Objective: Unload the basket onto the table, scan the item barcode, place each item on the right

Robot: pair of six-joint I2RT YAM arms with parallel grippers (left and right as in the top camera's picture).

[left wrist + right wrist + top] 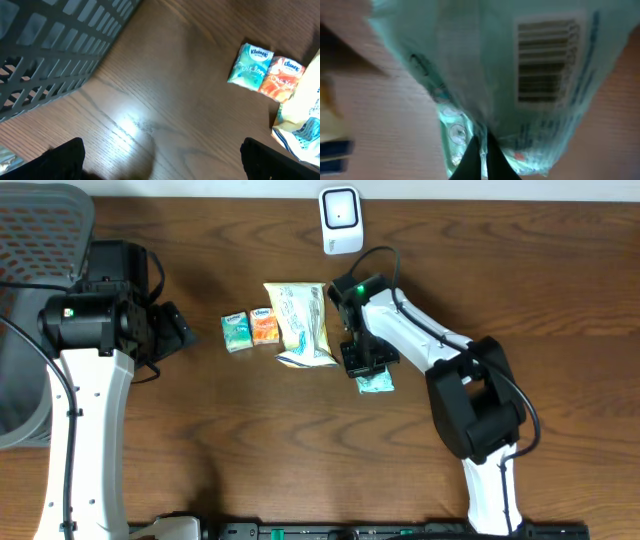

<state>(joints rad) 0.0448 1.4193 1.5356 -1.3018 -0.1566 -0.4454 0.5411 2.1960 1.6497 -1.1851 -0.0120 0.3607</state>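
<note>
Right claw (pixel 482 150): clamped on teal pack (pixel 470 60)'s thin edge
Left claw (pixel 160 159): apart, idle
Risk: I may drop the slippery film before the scanner (pixel 341 220)

On the wooden table (pixel 560 280) a white scanner (pixel 341 218) stands at the far edge. Nearer lie a teal tissue pack (pixel 236 332), an orange tissue pack (pixel 264 327) and a pale bag (pixel 303 323) side by side. The right gripper (pixel 366 362) sits over a teal packet (pixel 377 384); the left gripper (pixel 180 330) is near a grey basket (pixel 40 225)
</note>
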